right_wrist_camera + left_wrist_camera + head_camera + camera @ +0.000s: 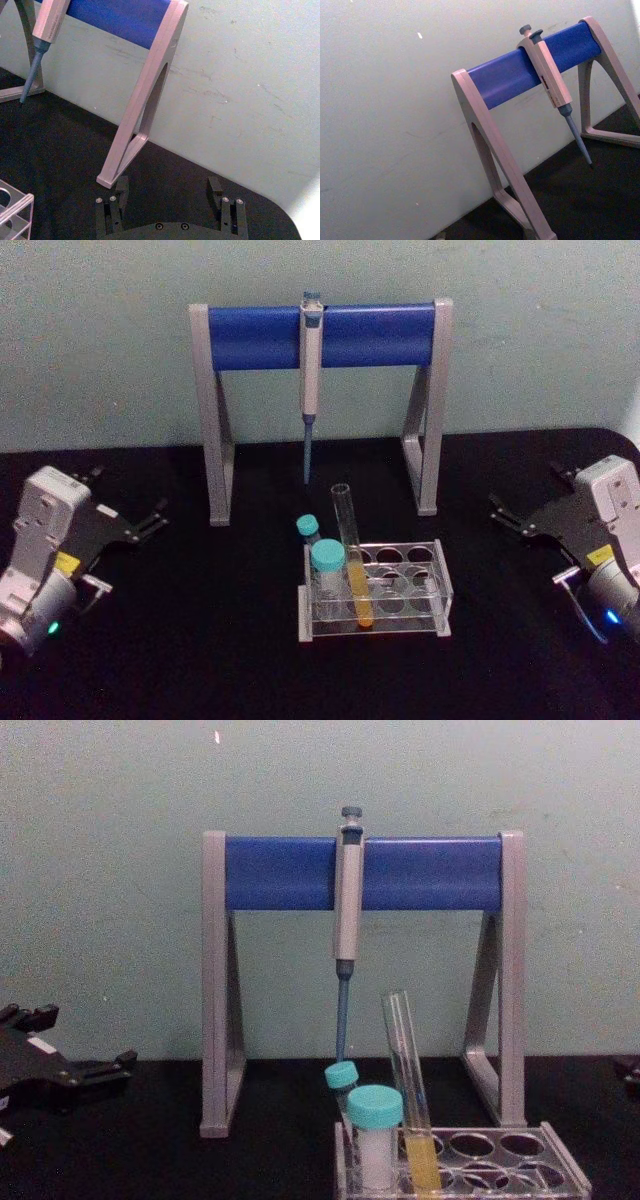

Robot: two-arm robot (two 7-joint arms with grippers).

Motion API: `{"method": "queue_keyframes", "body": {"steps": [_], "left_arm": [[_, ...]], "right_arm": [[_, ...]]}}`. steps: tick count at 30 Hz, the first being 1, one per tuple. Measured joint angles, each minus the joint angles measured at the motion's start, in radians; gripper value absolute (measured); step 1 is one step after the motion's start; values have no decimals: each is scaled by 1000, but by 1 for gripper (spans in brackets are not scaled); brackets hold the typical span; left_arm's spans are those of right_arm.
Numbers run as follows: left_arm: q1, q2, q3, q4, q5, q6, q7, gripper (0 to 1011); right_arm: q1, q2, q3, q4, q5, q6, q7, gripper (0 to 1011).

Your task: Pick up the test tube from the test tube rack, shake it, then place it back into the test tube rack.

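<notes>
The test tube [350,540] stands a little tilted in the front row of the clear test tube rack [428,585], with yellow liquid in its lower part. From the chest, the test tube [405,1060] rises well above the rack [525,1165]. My left gripper [125,498] hovers open a little above the table far to the left, nothing between its fingers. My right gripper [530,492] hovers open far to the right, also holding nothing. In the right wrist view the right gripper [167,187] has its fingers spread wide, and a corner of the rack [15,205] shows.
Two teal-capped vials [327,562] [307,527] stand in the rack's left end, close beside the tube. Behind it is a grey-and-blue pipette stand [320,335] with a pipette [311,360] hanging down. The black table [200,660] ends at a pale wall.
</notes>
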Motion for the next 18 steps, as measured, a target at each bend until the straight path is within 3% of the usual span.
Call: {"method": "queue_keyframes", "body": {"steps": [18], "left_arm": [[0,0,0,0,0,0,0,1001]], "right_arm": [[0,0,0,0,0,0,0,1000]]}}
